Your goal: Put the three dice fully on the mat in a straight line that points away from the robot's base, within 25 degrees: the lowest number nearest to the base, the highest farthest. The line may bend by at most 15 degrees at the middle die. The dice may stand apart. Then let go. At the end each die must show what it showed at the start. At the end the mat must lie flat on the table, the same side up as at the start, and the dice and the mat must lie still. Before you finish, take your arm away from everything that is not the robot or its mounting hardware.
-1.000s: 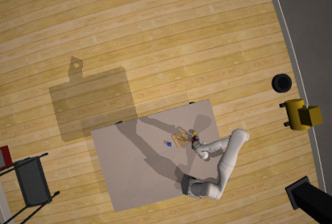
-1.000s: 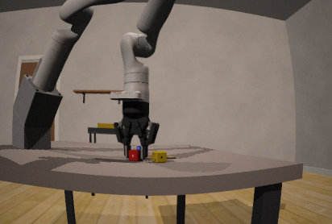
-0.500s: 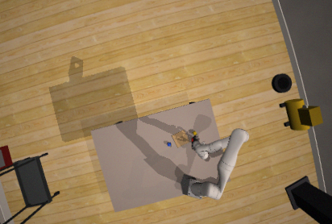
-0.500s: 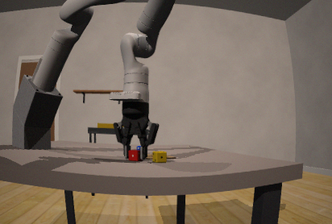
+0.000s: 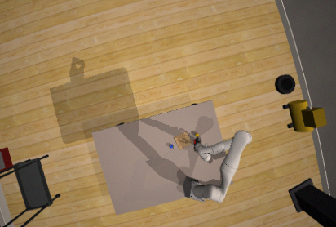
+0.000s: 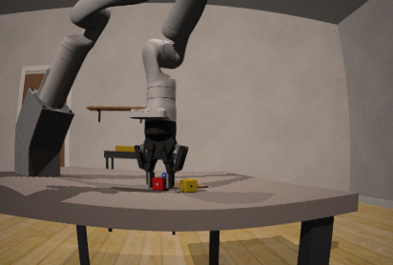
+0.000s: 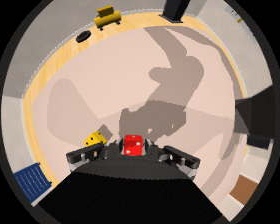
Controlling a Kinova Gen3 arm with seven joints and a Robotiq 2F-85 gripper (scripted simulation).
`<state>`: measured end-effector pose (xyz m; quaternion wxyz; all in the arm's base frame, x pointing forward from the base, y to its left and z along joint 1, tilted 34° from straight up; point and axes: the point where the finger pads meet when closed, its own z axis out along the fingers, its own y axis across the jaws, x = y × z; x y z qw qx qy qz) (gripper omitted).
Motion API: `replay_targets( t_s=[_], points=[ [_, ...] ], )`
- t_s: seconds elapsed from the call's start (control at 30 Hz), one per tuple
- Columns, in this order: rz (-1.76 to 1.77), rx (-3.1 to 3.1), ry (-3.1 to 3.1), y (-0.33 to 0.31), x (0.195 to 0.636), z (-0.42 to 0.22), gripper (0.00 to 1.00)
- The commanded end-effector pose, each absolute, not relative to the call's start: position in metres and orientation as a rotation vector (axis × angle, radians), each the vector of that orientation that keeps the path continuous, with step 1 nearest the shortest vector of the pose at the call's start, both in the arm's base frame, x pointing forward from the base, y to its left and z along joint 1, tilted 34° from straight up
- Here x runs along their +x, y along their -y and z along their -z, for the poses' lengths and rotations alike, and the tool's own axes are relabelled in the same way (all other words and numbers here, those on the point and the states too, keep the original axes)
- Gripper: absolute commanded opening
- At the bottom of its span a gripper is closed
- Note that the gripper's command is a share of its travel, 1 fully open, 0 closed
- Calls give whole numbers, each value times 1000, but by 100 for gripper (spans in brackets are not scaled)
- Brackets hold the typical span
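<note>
The red die [image 6: 158, 184] [image 7: 133, 145] stands on the table beside the mat, between the fingers of my gripper [image 5: 196, 140] [image 6: 160, 187] [image 7: 134, 143]. The gripper points down, is partly open, and its fingertips are low at the die's sides; no grip on it shows. The yellow die [image 5: 197, 135] [image 6: 189, 186] [image 7: 95, 139] stands on the table close beside the gripper, off the mat. The blue die [image 5: 171, 146] [image 6: 164, 174] lies off the mat's other side. The tan mat [image 5: 178, 142] [image 6: 202, 186] lies flat, with no die on it. The top numbers are not all clear.
The grey table [image 5: 122, 170] [image 6: 286, 208] carries the arm's base [image 5: 191, 188] [image 6: 43, 136] at one long edge. The table's far edge and right edge lie not far beyond the yellow die. Arm shadows fall across the table and the mat.
</note>
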<state>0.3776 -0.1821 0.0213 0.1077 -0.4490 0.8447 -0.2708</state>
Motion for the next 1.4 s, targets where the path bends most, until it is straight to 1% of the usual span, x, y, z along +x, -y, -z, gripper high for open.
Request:
replay_targets(
  t_s=[0.0, 0.1, 0.13, 1.37],
  points=[
    [806, -1311, -2488, 185, 379, -21, 46],
    [806, -1311, -2488, 185, 379, -21, 46],
    [806, -1311, -2488, 185, 379, -21, 26],
    [806, -1311, -2488, 185, 378, -22, 26]
  ],
)
